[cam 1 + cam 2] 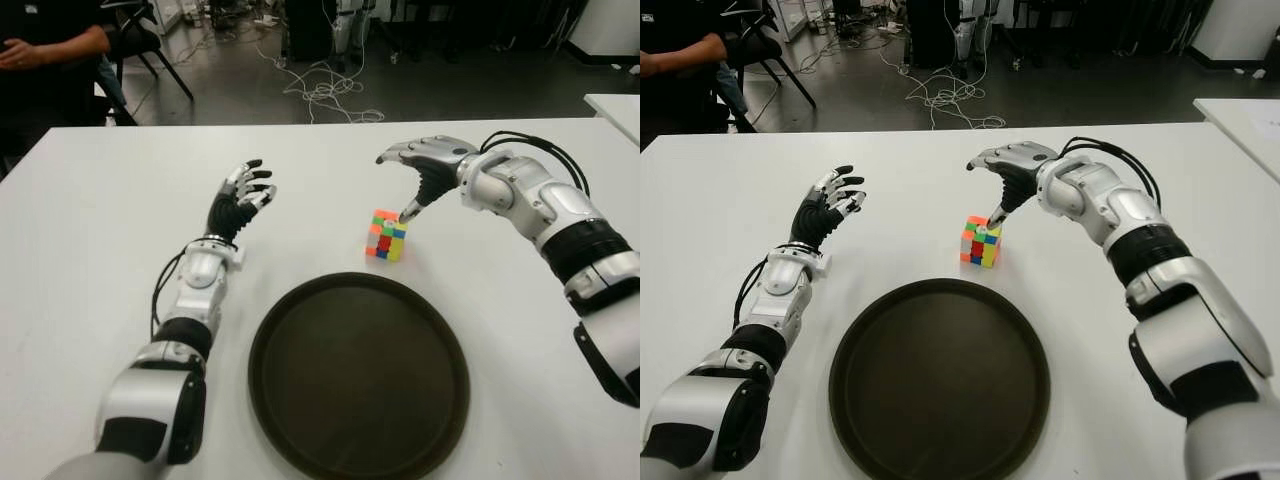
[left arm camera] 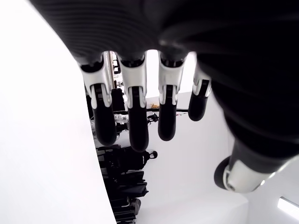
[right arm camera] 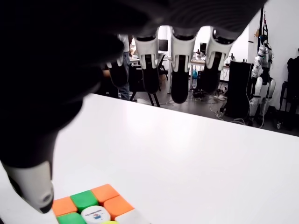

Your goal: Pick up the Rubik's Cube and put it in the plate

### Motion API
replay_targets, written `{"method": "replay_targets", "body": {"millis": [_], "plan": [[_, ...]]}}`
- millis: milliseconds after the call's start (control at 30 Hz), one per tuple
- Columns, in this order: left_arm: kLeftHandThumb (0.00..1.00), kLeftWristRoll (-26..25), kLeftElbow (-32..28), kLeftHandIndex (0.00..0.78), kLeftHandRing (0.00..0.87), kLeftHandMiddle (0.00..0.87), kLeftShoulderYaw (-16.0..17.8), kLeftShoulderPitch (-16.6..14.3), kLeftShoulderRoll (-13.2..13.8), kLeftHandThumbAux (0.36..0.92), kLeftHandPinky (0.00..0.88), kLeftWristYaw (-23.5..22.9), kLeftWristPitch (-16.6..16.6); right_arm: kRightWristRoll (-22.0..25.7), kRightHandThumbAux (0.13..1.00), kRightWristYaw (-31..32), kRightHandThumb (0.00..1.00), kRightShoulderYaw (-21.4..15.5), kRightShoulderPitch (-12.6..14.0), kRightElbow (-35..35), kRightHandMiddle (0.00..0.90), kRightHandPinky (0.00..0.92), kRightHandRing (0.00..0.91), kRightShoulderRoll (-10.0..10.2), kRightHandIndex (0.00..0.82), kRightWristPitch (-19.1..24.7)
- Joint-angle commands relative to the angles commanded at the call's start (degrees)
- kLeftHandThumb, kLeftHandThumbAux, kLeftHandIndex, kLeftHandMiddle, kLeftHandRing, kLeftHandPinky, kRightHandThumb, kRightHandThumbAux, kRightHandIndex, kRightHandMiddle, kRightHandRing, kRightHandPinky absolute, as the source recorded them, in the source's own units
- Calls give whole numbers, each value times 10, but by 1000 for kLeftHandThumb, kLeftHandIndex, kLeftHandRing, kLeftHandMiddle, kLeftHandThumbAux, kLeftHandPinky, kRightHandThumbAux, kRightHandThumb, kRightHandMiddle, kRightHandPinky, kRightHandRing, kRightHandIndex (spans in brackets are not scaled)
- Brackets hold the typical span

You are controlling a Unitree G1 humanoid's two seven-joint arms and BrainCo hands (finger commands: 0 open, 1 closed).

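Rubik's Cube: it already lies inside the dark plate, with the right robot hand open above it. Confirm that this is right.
Not right. The Rubik's Cube sits on the white table, just beyond the far rim of the dark plate, not inside it; the left eye view shows this. The rest holds: the right robot hand is open above it, holding nothing.

head stereo pair looks down at table point(image 1: 90, 220); wrist views close behind fingers point(image 3: 180, 70).
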Motion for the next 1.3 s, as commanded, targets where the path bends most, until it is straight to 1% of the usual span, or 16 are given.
{"method": "replay_targets", "body": {"millis": [167,467,533,600,767,967,1133,1300], "plan": [[111,1,0,174,278,251,-1,0,1,653,323,1,-1,1,691,10,0,-3,8,-13,119,111,112,2,131,6],[113,-3,-1,161,280,243,2,2,0,663,332,-3,1,2,759,39,0,-1,14,-25,96,100,92,7,115,6],[112,-2,-2,162,280,245,2,3,0,668,334,-1,-2,3,769,37,0,0,16,-16,90,96,85,15,109,6],[113,-2,-3,163,282,249,2,4,0,671,334,0,-4,3,781,32,0,2,13,9,86,95,83,24,108,0],[115,-5,-6,171,281,250,4,5,-2,665,326,-2,-5,6,804,62,0,3,5,17,89,95,85,29,107,7],[118,-6,-8,178,283,255,4,6,-2,673,325,-4,-5,3,825,65,0,3,4,31,90,90,84,39,107,12],[111,-4,-8,174,275,247,3,7,0,661,316,-4,-4,-7,839,39,0,12,0,79,98,90,92,59,123,12],[105,1,-8,171,275,246,0,7,2,660,317,1,-5,-12,841,22,0,19,-6,104,122,107,118,66,151,10]]}}
